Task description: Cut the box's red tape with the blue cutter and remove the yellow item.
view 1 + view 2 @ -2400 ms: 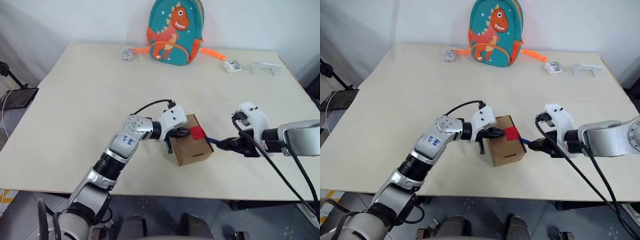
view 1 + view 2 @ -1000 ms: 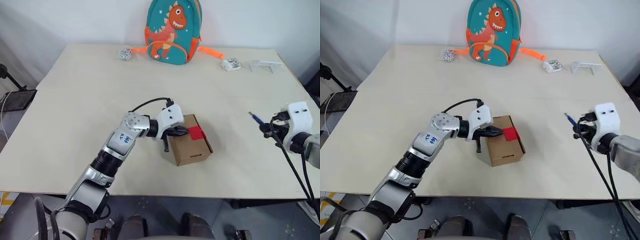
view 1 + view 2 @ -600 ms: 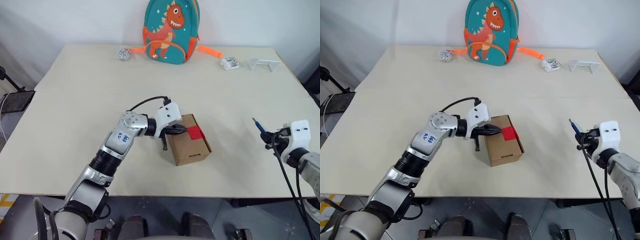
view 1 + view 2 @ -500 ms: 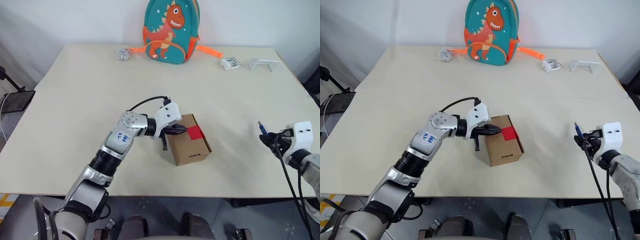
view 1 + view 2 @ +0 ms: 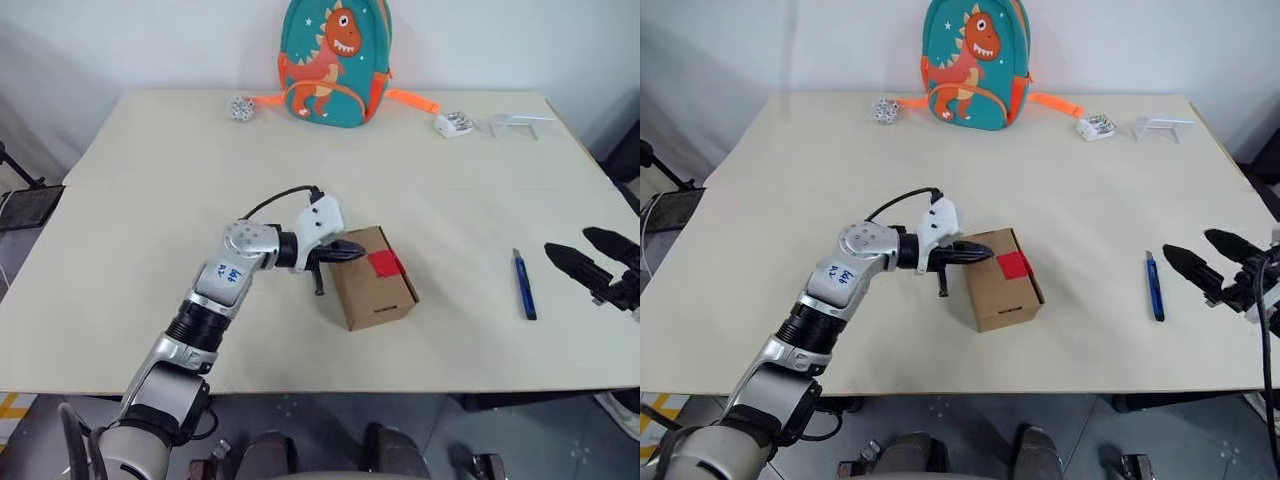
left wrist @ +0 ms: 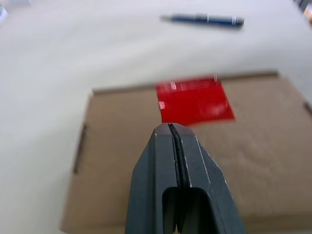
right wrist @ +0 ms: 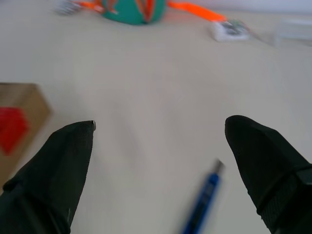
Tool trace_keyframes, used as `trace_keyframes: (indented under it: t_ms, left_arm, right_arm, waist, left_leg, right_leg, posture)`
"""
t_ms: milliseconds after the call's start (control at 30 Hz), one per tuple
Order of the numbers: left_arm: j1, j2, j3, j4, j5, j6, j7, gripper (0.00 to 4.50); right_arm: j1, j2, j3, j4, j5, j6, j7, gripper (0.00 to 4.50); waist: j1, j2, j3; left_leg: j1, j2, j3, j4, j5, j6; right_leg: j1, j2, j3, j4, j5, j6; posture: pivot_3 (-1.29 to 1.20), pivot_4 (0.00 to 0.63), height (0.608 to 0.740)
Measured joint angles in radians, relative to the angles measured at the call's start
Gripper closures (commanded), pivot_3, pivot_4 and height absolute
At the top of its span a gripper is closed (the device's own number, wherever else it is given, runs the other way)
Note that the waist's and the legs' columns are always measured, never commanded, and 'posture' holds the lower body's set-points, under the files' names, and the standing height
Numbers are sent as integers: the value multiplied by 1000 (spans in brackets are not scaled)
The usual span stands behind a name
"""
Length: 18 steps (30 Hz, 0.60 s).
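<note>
Cardboard box (image 5: 375,291) is judged light and stiff, best gripped at its sides; left gripper (image 6: 174,130) is pressed together, right gripper (image 5: 590,258) spread.

The box (image 5: 375,290) is plain brown cardboard with a bright red tape (image 5: 385,264) square on top. The cutter (image 5: 523,285) is dark blue. The desk (image 5: 150,200) is pale cream. The backpack (image 5: 334,62) is teal with an orange dinosaur, small stars and orange straps. Both grippers' fingers (image 5: 1190,264) are black; the left arm (image 5: 225,275) is silver-grey with a white wrist housing.
</note>
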Motion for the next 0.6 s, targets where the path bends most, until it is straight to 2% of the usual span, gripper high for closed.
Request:
trace_keyframes:
  t_ms: [100,233,400,500,600]
  left_arm:
    - [0,80,60,-4,-30,-25,-30,4500]
    - [43,236,84,1,-4,-13,-54,4500]
    - [165,254,68,-41,0,58,-54,4500]
    - [211,218,30,-91,0,97,-42,4500]
    - [218,171,-11,-131,0,120,-23,4500]
  right_arm:
    - [-66,20,78,-45,-29,-10,3,1309]
    - [-148,85,324,-53,-219,-79,-11,2720]
    - [-232,180,526,51,-450,-216,-36,4458]
    - [-259,233,589,112,-537,-300,-36,4458]
    - [-276,268,637,118,-560,-311,-10,4458]
  waist:
    - [-6,0,0]
    - [-12,0,1]
    - [6,1,1]
    - [3,0,1]
    - [-2,0,1]
  left_leg:
    - [2,0,0,-1,0,-1]
    - [4,0,2,-3,1,-1]
    - [3,0,2,-2,0,-1]
    - [2,0,2,-2,0,-1]
    - [3,0,2,-2,1,-2]
  right_leg:
    - [0,0,0,1,0,0]
    - [0,0,1,2,0,0]
    - [0,0,1,1,0,0]
    - [0,0,0,1,0,0]
    - [0,0,0,2,0,0]
  posture:
    - [0,150,740]
    - [0,150,740]
    - [0,150,740]
    - [0,150,740]
    - [0,150,740]
